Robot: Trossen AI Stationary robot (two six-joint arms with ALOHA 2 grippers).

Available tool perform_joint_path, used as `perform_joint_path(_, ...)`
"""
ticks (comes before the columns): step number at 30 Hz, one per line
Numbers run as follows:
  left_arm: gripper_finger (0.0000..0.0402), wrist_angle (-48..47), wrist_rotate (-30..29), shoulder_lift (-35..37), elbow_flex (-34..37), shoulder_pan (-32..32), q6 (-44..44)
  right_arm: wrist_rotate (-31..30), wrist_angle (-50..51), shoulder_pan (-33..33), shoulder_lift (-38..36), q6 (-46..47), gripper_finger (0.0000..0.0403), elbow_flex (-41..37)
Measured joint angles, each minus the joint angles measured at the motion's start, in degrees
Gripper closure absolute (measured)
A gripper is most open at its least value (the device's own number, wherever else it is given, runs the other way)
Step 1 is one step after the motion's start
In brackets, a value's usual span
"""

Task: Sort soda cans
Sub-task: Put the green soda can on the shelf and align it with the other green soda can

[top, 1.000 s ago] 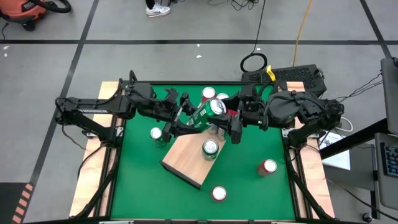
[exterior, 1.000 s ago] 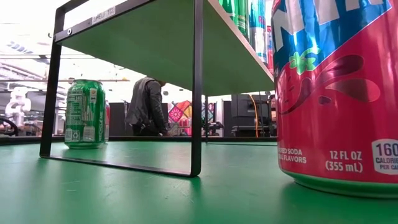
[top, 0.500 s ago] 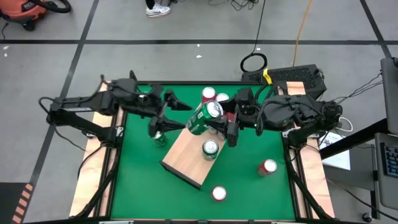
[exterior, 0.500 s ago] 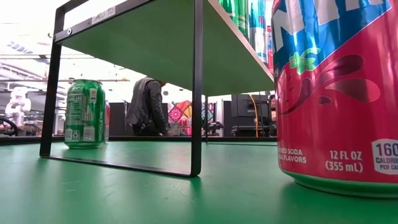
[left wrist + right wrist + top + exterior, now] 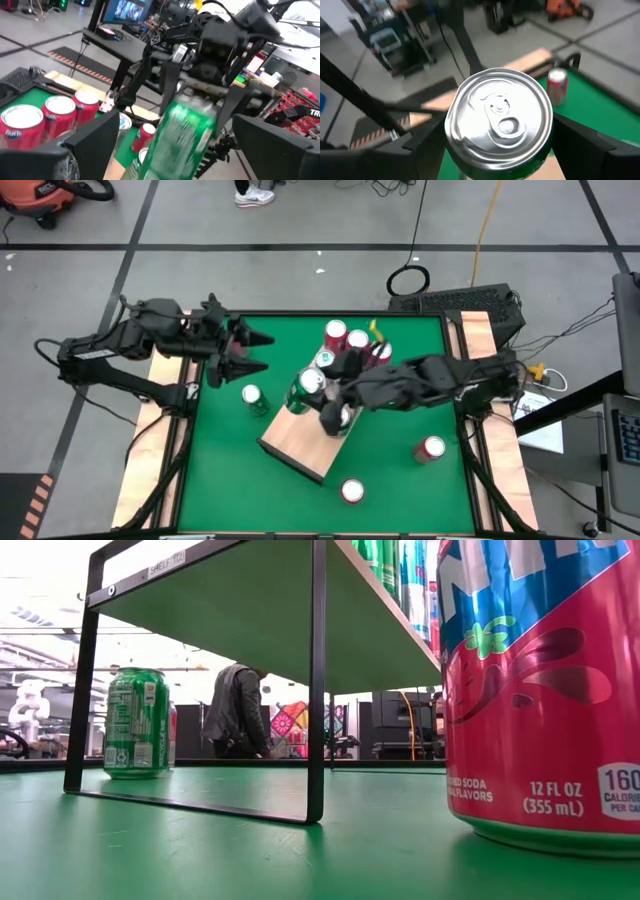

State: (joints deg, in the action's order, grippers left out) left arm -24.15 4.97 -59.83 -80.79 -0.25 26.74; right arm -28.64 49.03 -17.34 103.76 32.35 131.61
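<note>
Right gripper point(image 5: 318, 402) holds a green soda can point(image 5: 305, 390) over the wooden board point(image 5: 300, 442) — left gripper point(image 5: 255, 352) waits empty.

From the high view, left to right: the left gripper sits at ten o'clock on the green table point(image 5: 400, 480), jaws spread wide. A lone green can point(image 5: 252, 397) stands just left of the board. The held can, tilted and clamped between the right fingers, hangs near centre — beside another green can point(image 5: 340, 420) on the board. Red cans point(image 5: 340, 335) cluster at twelve o'clock; two more red cans point(image 5: 430, 448) stand at four and five o'clock.
</note>
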Motion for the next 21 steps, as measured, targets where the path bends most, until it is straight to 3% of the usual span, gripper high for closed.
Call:
perform_joint_path(6, 0.0015, -2.16, 0.10, 0.34, 0.00, -0.26, 1.38, 3.64, 5.02, 1.60, 2.90, 1.41, 0.0110, 0.00)
perform_joint_path(21, 0.0015, -7.17, 0.33, 0.26, 0.01, -0.28, 0.97, 5.10, 12.72, 2.70, 8.39, -2.01, 0.0109, 0.02)
